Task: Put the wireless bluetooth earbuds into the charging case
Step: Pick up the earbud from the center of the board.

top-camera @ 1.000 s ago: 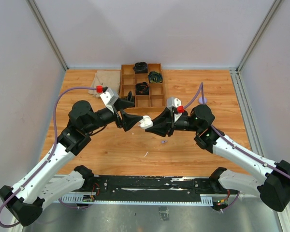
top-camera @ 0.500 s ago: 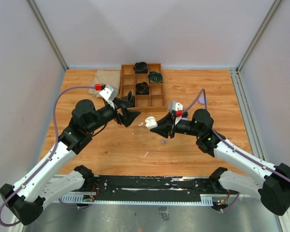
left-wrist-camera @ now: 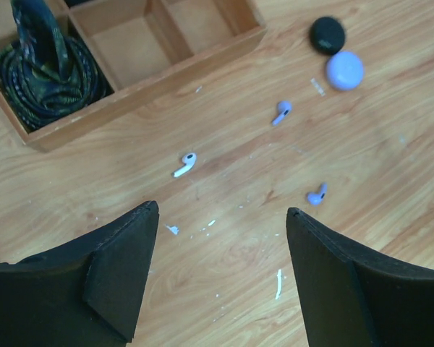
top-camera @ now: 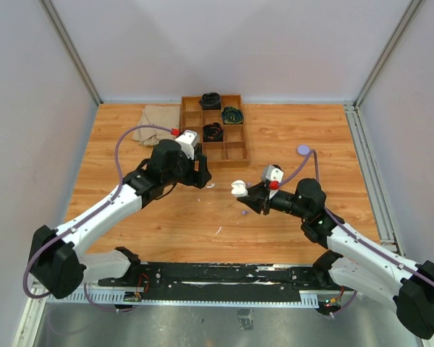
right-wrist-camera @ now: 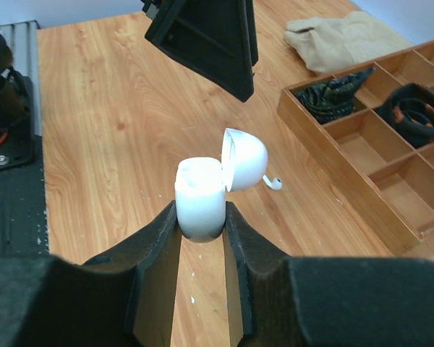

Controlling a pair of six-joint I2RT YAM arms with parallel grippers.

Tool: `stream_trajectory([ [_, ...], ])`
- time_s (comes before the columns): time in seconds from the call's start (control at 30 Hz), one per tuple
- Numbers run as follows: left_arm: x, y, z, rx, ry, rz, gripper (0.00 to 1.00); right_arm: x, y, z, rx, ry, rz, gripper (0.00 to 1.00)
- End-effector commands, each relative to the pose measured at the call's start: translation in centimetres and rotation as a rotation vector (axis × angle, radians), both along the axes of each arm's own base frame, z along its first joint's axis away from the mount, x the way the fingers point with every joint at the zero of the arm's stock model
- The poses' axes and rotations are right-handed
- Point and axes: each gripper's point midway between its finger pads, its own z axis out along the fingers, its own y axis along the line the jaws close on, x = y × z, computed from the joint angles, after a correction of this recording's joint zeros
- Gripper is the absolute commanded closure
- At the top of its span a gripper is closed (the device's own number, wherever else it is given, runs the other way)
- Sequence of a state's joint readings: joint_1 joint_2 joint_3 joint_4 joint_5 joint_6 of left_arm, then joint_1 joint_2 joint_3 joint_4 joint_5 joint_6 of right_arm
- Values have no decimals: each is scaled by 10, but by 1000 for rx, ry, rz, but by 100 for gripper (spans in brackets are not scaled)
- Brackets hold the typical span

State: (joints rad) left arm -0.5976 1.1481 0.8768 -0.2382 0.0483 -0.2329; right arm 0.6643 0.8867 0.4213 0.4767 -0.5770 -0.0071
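My right gripper (right-wrist-camera: 201, 210) is shut on the white charging case (right-wrist-camera: 201, 195), which stands upright above the table with its lid (right-wrist-camera: 244, 159) flipped open. In the top view the case (top-camera: 239, 188) sits at the table's middle. A white earbud (left-wrist-camera: 183, 165) lies on the wood near the tray, also visible just behind the case (right-wrist-camera: 273, 181). Two lilac earbuds (left-wrist-camera: 281, 112) (left-wrist-camera: 317, 194) lie further right. My left gripper (left-wrist-camera: 223, 211) hangs open over bare wood, nothing between its fingers, a little short of the white earbud. In the top view the left gripper (top-camera: 201, 176) is left of the case.
A wooden compartment tray (top-camera: 235, 152) with coiled cables stands at the back, with a beige cloth (top-camera: 159, 116) to its left. A lilac puck (left-wrist-camera: 344, 70) and a black puck (left-wrist-camera: 326, 34) lie side by side on the table. Small white flecks dot the wood.
The two grippers have drawn apart. The left arm came lower and tipped downward. The right gripper carried the open case right and nearer.
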Motion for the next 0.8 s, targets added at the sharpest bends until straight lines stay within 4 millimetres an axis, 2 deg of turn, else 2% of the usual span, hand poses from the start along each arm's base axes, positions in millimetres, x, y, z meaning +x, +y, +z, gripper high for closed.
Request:
stream_trajectory([
  [0.0, 17, -4, -7, 48, 40, 36, 25, 13, -15, -4, -17, -78, -78, 85],
  [0.23, 34, -12, -51, 255, 138, 13, 26, 15, -25, -11, -14, -79, -104, 85],
  [0.43, 49, -22, -82, 405, 201, -32, 28, 14, -31, -10, 1, -94, -122, 85],
  [0.63, 53, -29, -111, 527, 256, -92, 34, 13, -33, -10, 10, -92, -128, 85],
  [0.77, 55, -29, -130, 595, 292, -129, 42, 13, -35, -9, 10, -92, -136, 85],
])
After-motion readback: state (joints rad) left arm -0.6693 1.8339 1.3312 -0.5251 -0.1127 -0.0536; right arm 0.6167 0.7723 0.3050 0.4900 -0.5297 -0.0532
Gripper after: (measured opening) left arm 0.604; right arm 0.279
